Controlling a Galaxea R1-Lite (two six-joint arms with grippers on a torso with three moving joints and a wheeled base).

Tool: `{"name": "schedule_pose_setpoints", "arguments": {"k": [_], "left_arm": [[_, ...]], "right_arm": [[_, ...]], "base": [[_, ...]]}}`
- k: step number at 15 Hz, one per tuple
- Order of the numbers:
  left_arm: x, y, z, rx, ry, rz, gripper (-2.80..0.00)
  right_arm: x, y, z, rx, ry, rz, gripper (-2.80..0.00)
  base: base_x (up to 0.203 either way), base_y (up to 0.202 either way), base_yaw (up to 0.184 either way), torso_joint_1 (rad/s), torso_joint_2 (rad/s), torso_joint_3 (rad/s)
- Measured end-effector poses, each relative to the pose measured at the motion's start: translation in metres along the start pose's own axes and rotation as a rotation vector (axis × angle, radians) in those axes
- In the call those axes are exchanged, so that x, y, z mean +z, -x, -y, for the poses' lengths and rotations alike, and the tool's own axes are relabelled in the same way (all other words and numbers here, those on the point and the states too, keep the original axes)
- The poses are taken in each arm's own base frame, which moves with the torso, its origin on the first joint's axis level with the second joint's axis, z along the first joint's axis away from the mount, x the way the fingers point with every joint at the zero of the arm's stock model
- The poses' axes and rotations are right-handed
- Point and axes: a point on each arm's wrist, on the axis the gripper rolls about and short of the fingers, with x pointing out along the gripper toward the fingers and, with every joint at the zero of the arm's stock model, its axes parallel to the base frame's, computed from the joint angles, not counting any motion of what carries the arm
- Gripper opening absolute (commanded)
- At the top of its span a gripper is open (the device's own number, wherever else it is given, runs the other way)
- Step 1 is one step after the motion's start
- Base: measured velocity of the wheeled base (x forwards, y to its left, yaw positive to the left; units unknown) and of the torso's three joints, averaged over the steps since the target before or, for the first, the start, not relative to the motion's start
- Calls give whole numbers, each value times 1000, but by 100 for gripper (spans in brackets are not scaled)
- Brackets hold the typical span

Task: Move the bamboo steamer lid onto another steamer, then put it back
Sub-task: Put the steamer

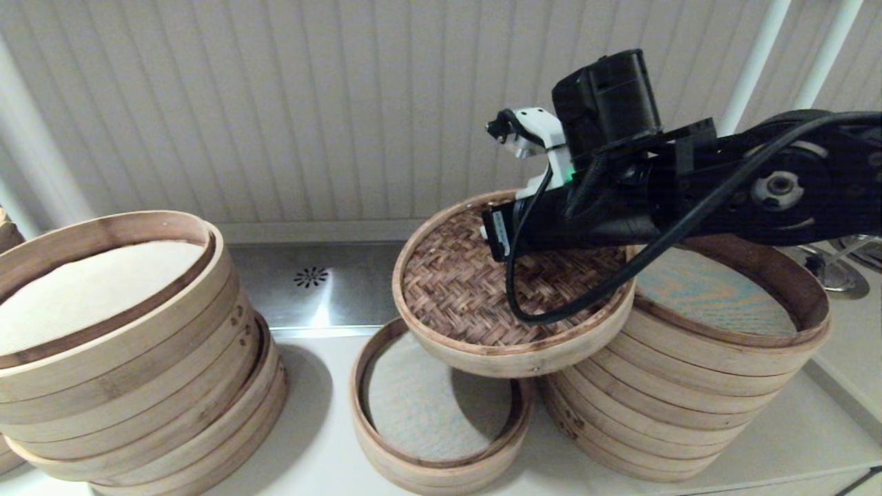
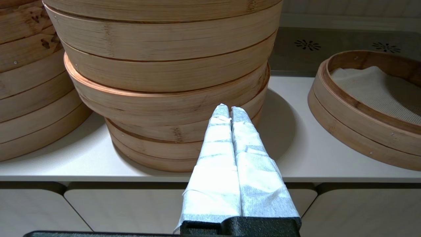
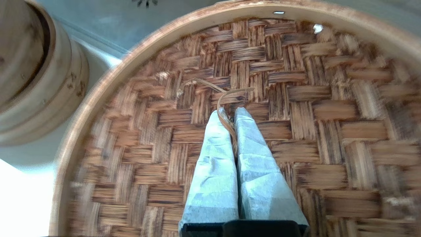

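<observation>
The bamboo steamer lid (image 1: 468, 289) hangs tilted in the air, its dark woven face up and its pale rim toward me. It is over the back of the small single-tier steamer (image 1: 413, 475) and beside the right stack (image 1: 703, 386). My right gripper (image 3: 230, 113) is shut on the lid's thin bamboo handle strip (image 3: 227, 98) at the middle of the weave (image 3: 296, 98). In the head view the right wrist (image 1: 572, 220) hides those fingers. My left gripper (image 2: 229, 110) is shut on nothing, parked low at the counter's front edge, facing the left stack (image 2: 164, 82).
A tall many-tiered stack (image 1: 124, 358) stands at the left with a cloth liner on top. A steel drain strip (image 1: 310, 279) runs along the back wall. The small steamer (image 2: 345, 115) also shows in the left wrist view. Sink fittings (image 1: 834, 269) sit far right.
</observation>
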Motion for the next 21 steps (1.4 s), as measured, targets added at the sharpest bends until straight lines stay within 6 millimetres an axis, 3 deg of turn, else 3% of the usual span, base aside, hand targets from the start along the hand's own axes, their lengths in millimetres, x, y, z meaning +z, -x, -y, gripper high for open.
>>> {"name": "schedule_pose_setpoints", "arguments": {"k": [4,13,21], "left_arm": [[0,0,0,0,0,0,-280],[0,0,0,0,0,-1,-280],[0,0,0,1,0,-1,-280]], "right_arm": [[-1,-12,-6,11,6,10,-280],[18,-7,-15,6,13,86,-280],[16,-11,-30,22,30,82,-280]], "base": [[0,0,0,0,0,0],[0,0,0,0,0,0],[0,0,0,0,0,0]]}}
